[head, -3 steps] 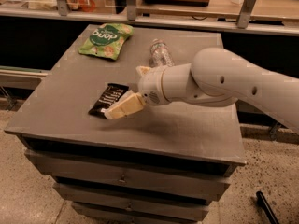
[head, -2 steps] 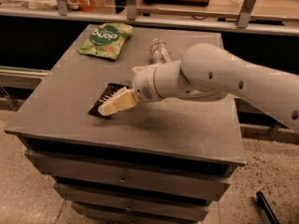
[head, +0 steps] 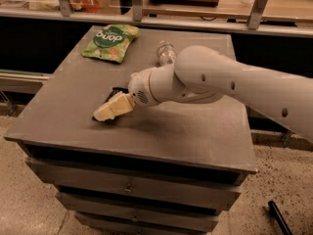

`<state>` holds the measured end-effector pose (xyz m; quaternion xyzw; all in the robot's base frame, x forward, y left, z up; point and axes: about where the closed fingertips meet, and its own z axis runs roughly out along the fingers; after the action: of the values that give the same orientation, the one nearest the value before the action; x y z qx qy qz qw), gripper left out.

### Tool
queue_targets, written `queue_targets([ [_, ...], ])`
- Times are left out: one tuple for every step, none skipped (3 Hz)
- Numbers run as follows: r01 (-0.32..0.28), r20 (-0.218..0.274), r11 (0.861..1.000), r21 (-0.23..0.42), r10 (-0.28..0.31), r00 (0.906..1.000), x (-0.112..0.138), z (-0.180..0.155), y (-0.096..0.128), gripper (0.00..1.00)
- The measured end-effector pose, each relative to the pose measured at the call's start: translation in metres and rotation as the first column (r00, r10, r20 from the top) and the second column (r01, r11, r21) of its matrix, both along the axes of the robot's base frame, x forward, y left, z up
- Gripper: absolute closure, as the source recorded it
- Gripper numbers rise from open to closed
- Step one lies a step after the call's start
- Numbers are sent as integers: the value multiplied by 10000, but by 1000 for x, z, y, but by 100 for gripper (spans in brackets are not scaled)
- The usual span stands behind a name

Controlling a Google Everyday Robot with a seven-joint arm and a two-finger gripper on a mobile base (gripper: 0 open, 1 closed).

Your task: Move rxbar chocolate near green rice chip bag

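Observation:
The rxbar chocolate [head: 116, 90] lies flat on the grey table [head: 73, 106], left of centre. Only thin black slivers of it show around the gripper. My gripper [head: 106, 112] is low over the bar, covering most of it, with its cream tip pointing to the front left. The white arm reaches in from the right. The green rice chip bag [head: 110, 42] lies flat at the table's back left, well apart from the bar and the gripper.
A clear plastic water bottle [head: 166, 53] lies at the back middle of the table, just behind the arm. A counter with metal posts [head: 257, 6] runs behind the table. The table has drawers [head: 127, 187] below its front edge.
The gripper has moved left and down over the black bar, which is now mostly covered. The bag and the bottle have not moved.

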<state>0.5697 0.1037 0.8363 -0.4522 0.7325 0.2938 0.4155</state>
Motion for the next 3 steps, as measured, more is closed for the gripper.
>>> queue_targets([
  [139,39,9996,-247,-138,9999,-7,-8,4,0],
  [420,76,9982,-433,-417,9991,-13,-16,1,0],
  [442,291,9970,-634,-424,9987,-16,-21,-1,12],
])
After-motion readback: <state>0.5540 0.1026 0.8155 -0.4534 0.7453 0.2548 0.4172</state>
